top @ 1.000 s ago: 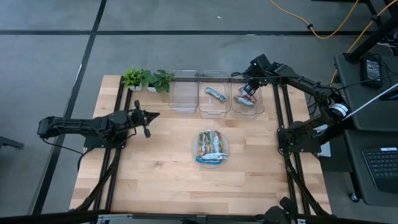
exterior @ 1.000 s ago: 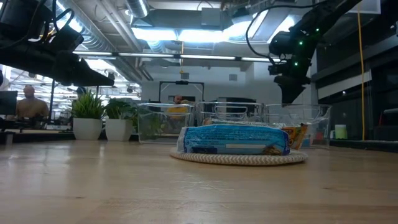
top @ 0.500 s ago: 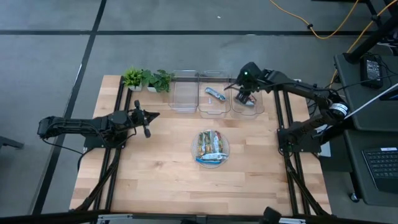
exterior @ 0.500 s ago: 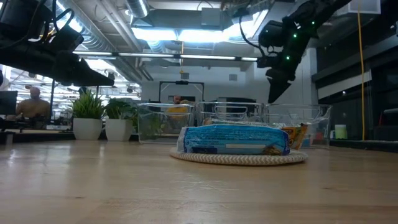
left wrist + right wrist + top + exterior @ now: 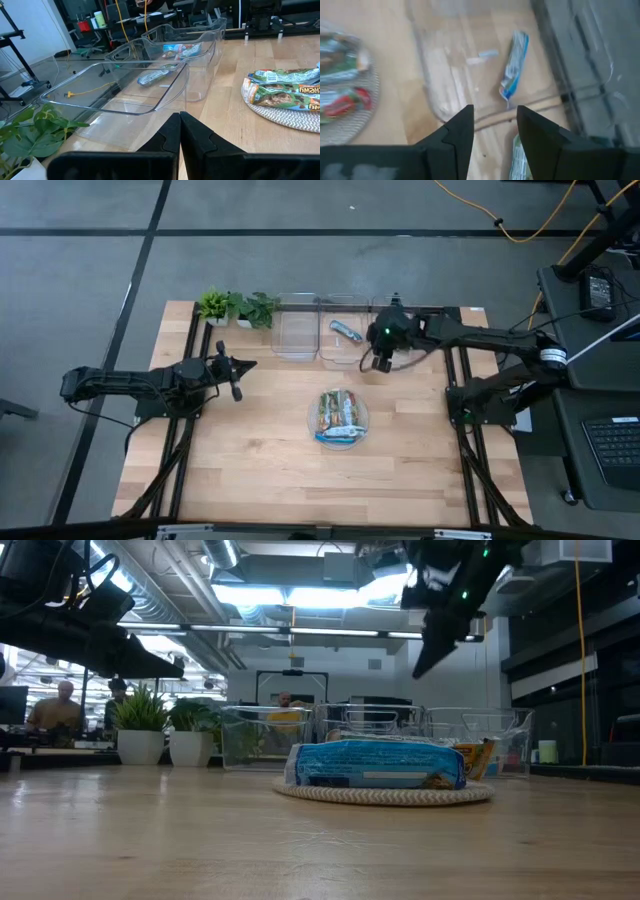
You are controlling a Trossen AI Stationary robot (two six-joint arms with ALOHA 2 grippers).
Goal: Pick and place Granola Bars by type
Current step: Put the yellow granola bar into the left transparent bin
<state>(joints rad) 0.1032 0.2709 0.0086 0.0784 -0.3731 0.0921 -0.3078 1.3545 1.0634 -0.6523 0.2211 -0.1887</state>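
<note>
Right pincer (image 5: 381, 363), fingers apart and empty, hangs over clear bins (image 5: 343, 345) beside shiny-wrapped Granola Bars (image 5: 340, 418).

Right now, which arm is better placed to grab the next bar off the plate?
Right, probably. Its open, empty hand hangs by the bins, close to the plate of bars. The left hand, shut, waits farther off.

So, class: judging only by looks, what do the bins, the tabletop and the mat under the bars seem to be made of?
The bins look like clear, glossy plastic: you see straight through them. The tabletop looks like pale wood with visible plank grain. The mat looks like coiled whitish rope or woven fibre, by its ribbed rim.
</note>
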